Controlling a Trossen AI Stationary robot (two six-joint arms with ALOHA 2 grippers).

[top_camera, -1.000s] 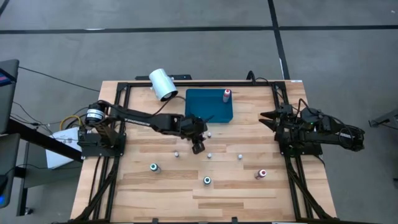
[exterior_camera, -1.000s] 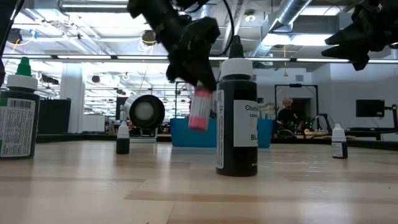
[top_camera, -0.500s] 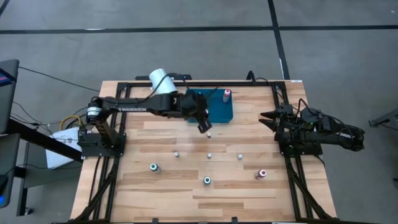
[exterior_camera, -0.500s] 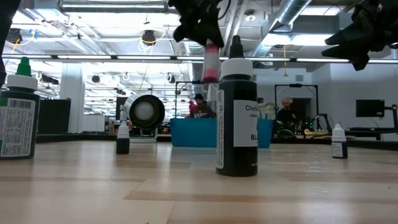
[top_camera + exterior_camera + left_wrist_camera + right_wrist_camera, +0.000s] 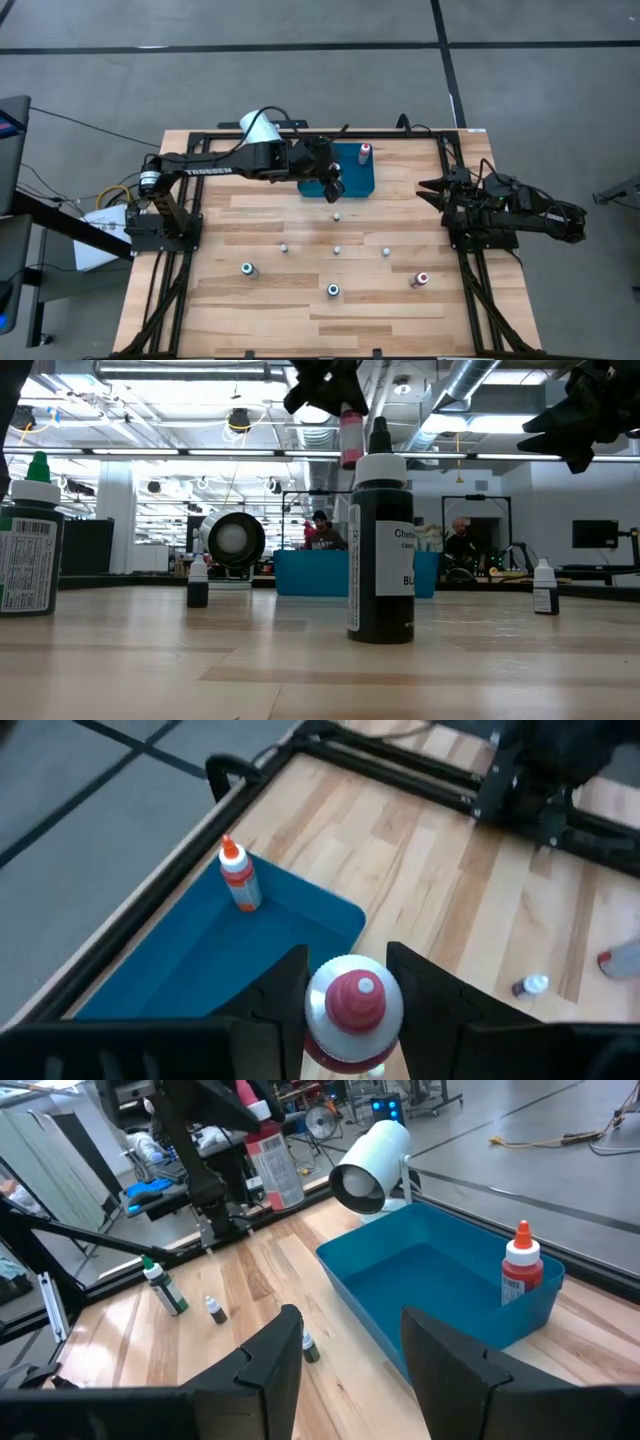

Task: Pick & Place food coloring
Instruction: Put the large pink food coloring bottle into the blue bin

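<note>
Table [image 5: 260, 300] first: wooden top, dark frame around it. Blue tray [image 5: 355, 180] sits at the far edge, right under and just past my left gripper [image 5: 332, 187]; white cylinder [image 5: 257, 127] lies on its side beside the tray, back toward my left arm's base. My left gripper hangs over the tray's near edge, raised well off the wood, fingers clamped on a red-topped bottle [image 5: 352, 1010]. Bottle hangs roughly upright, long axis vertical, cap toward my wrist camera, with the tray floor directly below and slightly ahead of it. One red-topped bottle [image 5: 365, 152] already stands upright in the tray's far corner, ahead of my left gripper and clear of it. Remaining food coloring is on the wood behind my left gripper, toward the near edge: one green-topped [image 5: 248, 268] [image 5: 333, 290], one black-topped and one red-topped [image 5: 421, 280]. A few tiny pale-capped bottles [image 5: 336, 214] lie scattered between. My right gripper [image 5: 428, 187] is parked at the right side of the table, well apart from the tray, fingers parted, holding nothing. Left arm is plainly the nearer one. Judgement: next is carrying the bottle farther in over the tray, then lowering it, keeping off the standing bottle.
</note>
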